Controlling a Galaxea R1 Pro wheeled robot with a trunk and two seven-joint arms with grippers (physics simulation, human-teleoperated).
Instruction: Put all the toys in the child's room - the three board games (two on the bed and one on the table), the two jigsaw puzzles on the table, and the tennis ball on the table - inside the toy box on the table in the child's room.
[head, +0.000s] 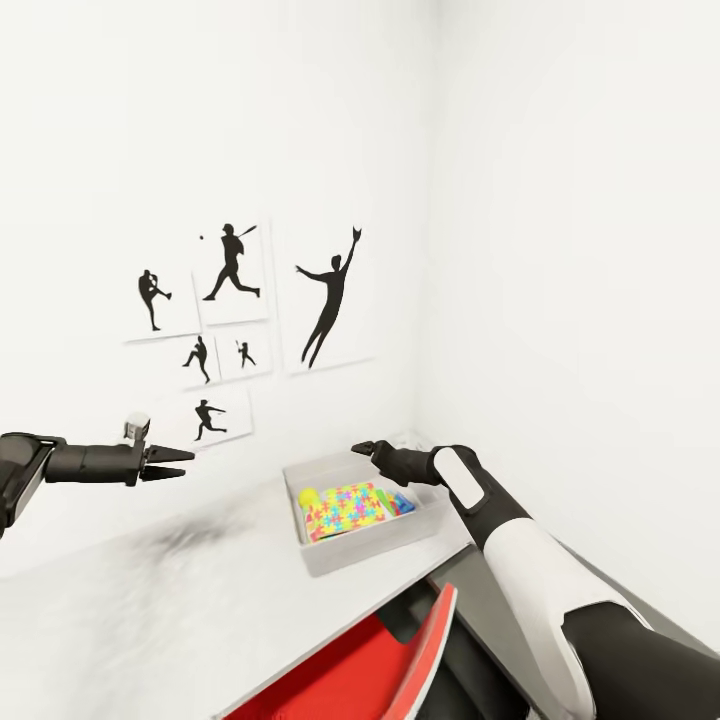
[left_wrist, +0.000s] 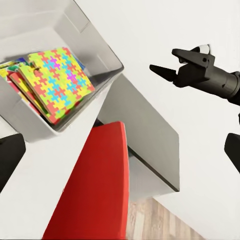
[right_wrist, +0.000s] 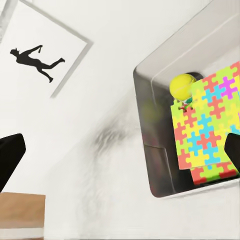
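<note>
Toys sit in your shallow light-grey toy box (head: 330, 560), just below your right gripper (head: 366, 448), fingers spread and empty; left gripper (head: 178, 464), also spread, is farther.

- A child's bedroom corner in a home, rendered in a simulator: plain white walls (head: 560, 200) meeting at a corner.
- Black silhouette pictures (head: 235, 275) of baseball players (pitching, batting, leaping to catch) hang in a cluster.
- A white desk top (head: 150, 610) carries a light-grey toy box (head: 325, 560) holding a bright jigsaw puzzle (head: 345, 508) and a tennis ball (right_wrist: 182, 86).
- A red-and-white chair (head: 400, 660) sits tucked under; wood-plank floor (left_wrist: 150, 222) shows below.
</note>
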